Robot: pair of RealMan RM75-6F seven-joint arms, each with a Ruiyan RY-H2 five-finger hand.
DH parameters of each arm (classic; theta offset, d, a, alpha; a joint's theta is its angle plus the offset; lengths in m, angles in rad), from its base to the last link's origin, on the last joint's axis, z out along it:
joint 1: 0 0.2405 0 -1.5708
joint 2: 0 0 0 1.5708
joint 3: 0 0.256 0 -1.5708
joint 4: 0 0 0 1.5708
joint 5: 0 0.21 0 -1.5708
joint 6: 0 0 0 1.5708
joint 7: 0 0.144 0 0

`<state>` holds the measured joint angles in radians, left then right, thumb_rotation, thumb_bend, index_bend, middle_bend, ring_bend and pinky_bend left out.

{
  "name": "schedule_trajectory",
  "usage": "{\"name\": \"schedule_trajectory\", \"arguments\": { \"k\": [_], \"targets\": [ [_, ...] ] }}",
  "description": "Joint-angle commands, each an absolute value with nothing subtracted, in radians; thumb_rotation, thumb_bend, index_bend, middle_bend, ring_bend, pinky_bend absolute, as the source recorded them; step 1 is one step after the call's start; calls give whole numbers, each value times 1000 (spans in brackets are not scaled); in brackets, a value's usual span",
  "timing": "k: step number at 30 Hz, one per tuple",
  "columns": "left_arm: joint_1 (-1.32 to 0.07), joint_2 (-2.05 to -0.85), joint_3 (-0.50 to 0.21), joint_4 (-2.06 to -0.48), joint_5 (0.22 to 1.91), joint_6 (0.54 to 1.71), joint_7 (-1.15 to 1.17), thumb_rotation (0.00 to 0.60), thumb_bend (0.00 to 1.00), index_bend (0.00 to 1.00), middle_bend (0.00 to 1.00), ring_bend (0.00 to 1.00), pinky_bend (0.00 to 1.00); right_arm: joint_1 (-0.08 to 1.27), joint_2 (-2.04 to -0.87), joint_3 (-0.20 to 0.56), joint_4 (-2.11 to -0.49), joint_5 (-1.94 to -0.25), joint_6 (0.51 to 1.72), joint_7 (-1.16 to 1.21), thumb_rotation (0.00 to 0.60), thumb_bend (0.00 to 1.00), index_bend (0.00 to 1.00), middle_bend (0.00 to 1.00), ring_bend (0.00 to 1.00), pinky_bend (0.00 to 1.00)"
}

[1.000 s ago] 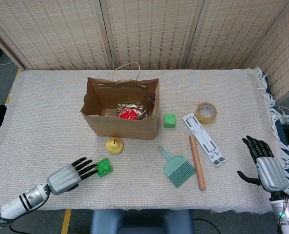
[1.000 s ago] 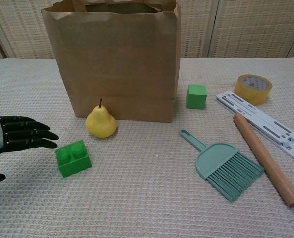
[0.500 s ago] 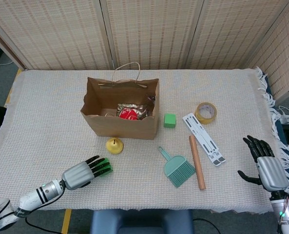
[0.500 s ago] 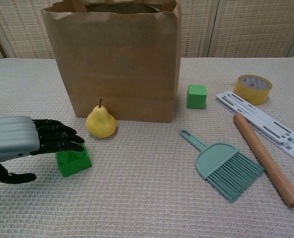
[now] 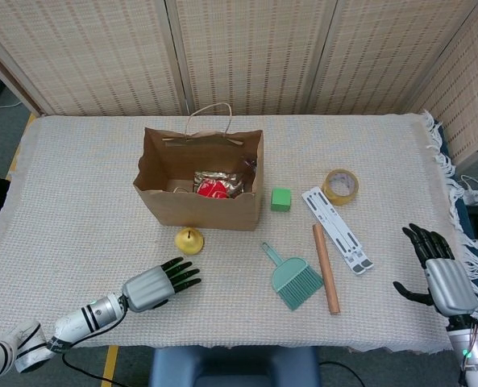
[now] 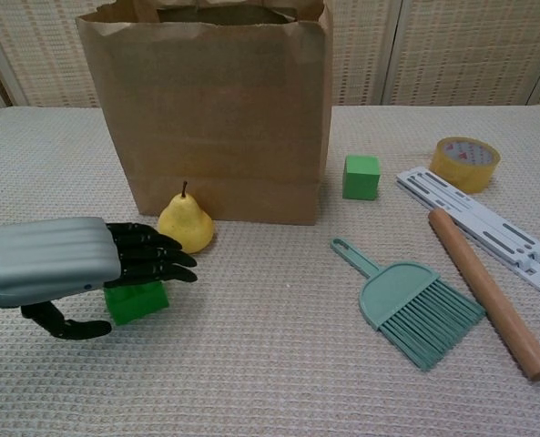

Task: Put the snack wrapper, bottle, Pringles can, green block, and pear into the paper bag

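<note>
The brown paper bag (image 5: 166, 203) stands open at mid-table with a red and silver snack wrapper (image 5: 216, 185) inside. A yellow pear (image 6: 185, 224) sits just in front of the bag (image 6: 215, 109). My left hand (image 6: 78, 264) hovers over a green studded block (image 6: 137, 301), fingers stretched above it and thumb low at its left side, not closed on it. In the head view the left hand (image 5: 160, 284) hides that block, and the pear (image 5: 189, 239) lies just beyond the fingertips. My right hand (image 5: 436, 274) is open near the table's right front corner, holding nothing.
A green cube (image 5: 280, 198) lies right of the bag. A teal dustpan brush (image 5: 293, 279), a wooden rod (image 5: 326, 268), a white slotted rack (image 5: 337, 229) and a tape roll (image 5: 340, 185) occupy the right half. The table's front edge runs just behind my left wrist.
My left hand has slid rightward over the green studded block, from beside it to covering it. The right hand has stayed put.
</note>
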<state>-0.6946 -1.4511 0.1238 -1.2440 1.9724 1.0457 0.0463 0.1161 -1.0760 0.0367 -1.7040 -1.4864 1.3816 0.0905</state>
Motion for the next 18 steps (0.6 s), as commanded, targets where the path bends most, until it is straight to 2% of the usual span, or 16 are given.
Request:
{"name": "schedule_trajectory", "arguments": {
  "k": [1,7,8,10,12,14,18],
  "targets": [
    [-714,-1475,125,-1219,1954,1017,42,600,356,0,0,0,100,116,-1077,37,-1703,-1487,1382,92,600,114,0,0,0,0],
    [-733,-1514,132,-1171,1928,991,38,600,365,14,3,4,135,118,-1075,38,-1704,-1485,1378,94,600,114,0,0,0,0],
    [-730,-1521,131,-1164,1924,999,34,600,377,78,44,41,195,118,-1075,38,-1704,-1485,1378,95,600,114,0,0,0,0],
    [-723,-1533,136,-1141,1927,1035,26,600,439,272,199,187,383,118,-1073,38,-1706,-1485,1377,98,600,114,0,0,0,0],
    [-717,-1537,141,-1121,1939,1078,17,600,541,488,455,427,612,118,-1071,38,-1706,-1485,1377,100,600,114,0,0,0,0],
    [-715,-1528,152,-1108,1950,1106,10,600,582,574,581,537,701,118,-1070,38,-1706,-1486,1377,103,600,114,0,0,0,0],
    [-711,-1507,159,-1116,1951,1126,4,600,596,621,632,580,743,118,-1069,38,-1707,-1485,1377,105,600,114,0,0,0,0]
  ]
}}
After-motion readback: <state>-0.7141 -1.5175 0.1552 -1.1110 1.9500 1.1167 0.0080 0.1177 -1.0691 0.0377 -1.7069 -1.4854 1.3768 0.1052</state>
